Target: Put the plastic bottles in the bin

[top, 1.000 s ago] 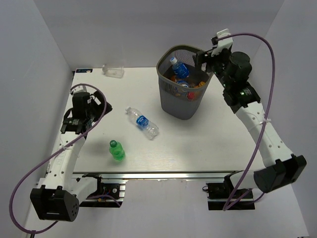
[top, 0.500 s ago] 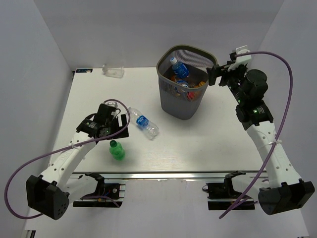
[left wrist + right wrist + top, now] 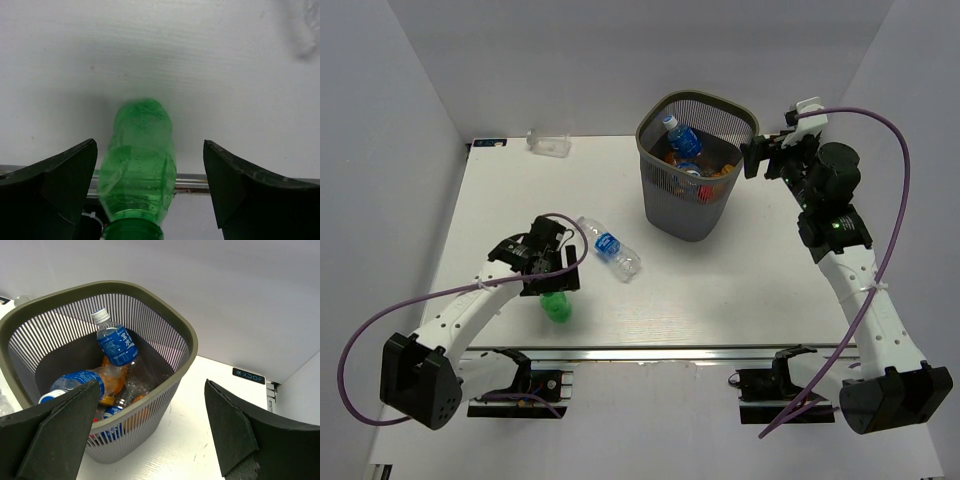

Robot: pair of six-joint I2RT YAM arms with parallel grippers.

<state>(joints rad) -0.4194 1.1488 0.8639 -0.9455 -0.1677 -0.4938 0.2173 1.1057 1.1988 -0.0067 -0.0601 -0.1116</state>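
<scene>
A green plastic bottle (image 3: pixel 559 309) (image 3: pixel 137 170) stands near the table's front edge. My left gripper (image 3: pixel 551 286) (image 3: pixel 149 145) is open and straddles it; in the left wrist view the bottle sits closer to the left finger, with a clear gap on the right. A clear bottle with a blue label (image 3: pixel 608 248) lies just to the right. Another clear bottle (image 3: pixel 548 142) lies at the back left. The grey mesh bin (image 3: pixel 685 215) (image 3: pixel 190 347) holds several bottles, among them a blue-labelled one (image 3: pixel 116 342). My right gripper (image 3: pixel 752 158) (image 3: pixel 151 384) hangs open and empty beside the bin's right rim.
White walls close in the table on the left, back and right. A metal rail (image 3: pixel 650 352) runs along the front edge, just past the green bottle. A purple cable (image 3: pixel 380 325) loops out from the left arm.
My left arm swung in from the left edge and lowered its open gripper over the green bottle. My right gripper pulled back rightward from above the bin's rim, then held still.
</scene>
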